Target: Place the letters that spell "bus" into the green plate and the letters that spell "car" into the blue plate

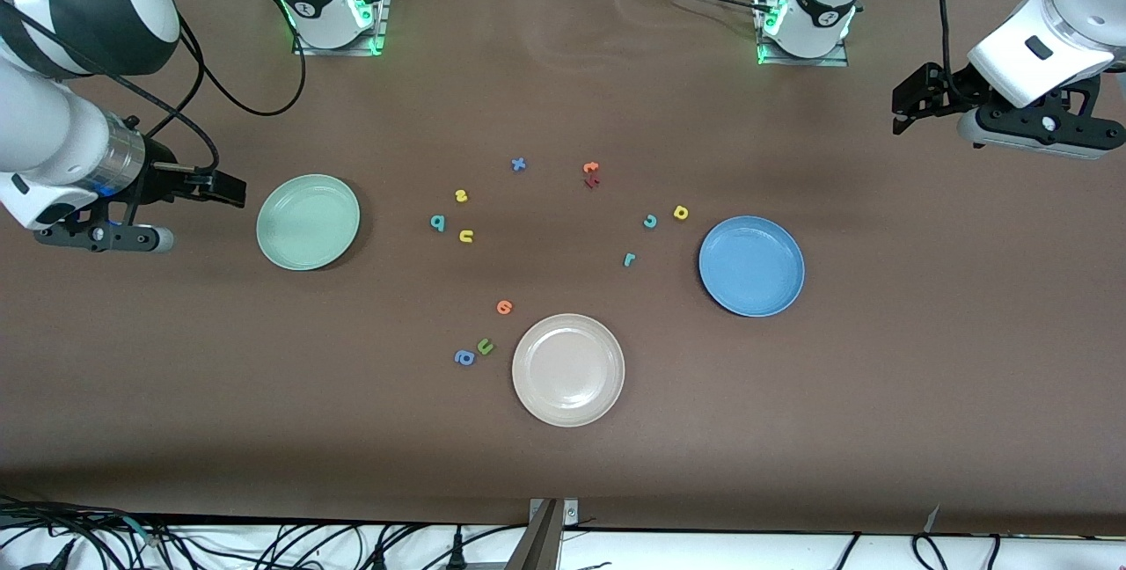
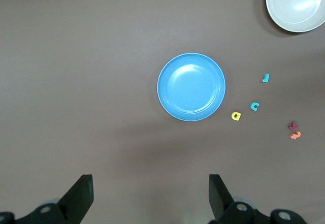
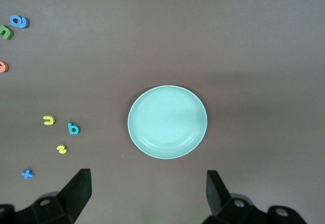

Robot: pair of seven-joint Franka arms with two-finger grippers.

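Note:
The green plate (image 1: 308, 222) (image 3: 167, 121) lies toward the right arm's end. Beside it sit the teal b (image 1: 437, 222) (image 3: 73, 128), yellow u (image 1: 466, 237) (image 3: 49, 120) and yellow s (image 1: 461, 195) (image 3: 62, 149). The blue plate (image 1: 751, 266) (image 2: 191, 87) lies toward the left arm's end, with the teal c (image 1: 650, 221) (image 2: 254, 106), yellow a (image 1: 680, 213) (image 2: 236, 116) and teal r (image 1: 629, 259) (image 2: 265, 77) beside it. My right gripper (image 1: 230, 190) (image 3: 149, 181) hangs open and empty over bare table by the green plate. Open and empty too, my left gripper (image 1: 902, 108) (image 2: 151, 183) is over bare table past the blue plate.
A beige plate (image 1: 568, 369) lies nearest the front camera. Beside it are an orange letter (image 1: 504, 307), a green u (image 1: 485, 347) and a blue a (image 1: 464, 358). A blue x (image 1: 518, 164), an orange t (image 1: 590, 168) and a dark red letter (image 1: 591, 182) lie nearer the bases.

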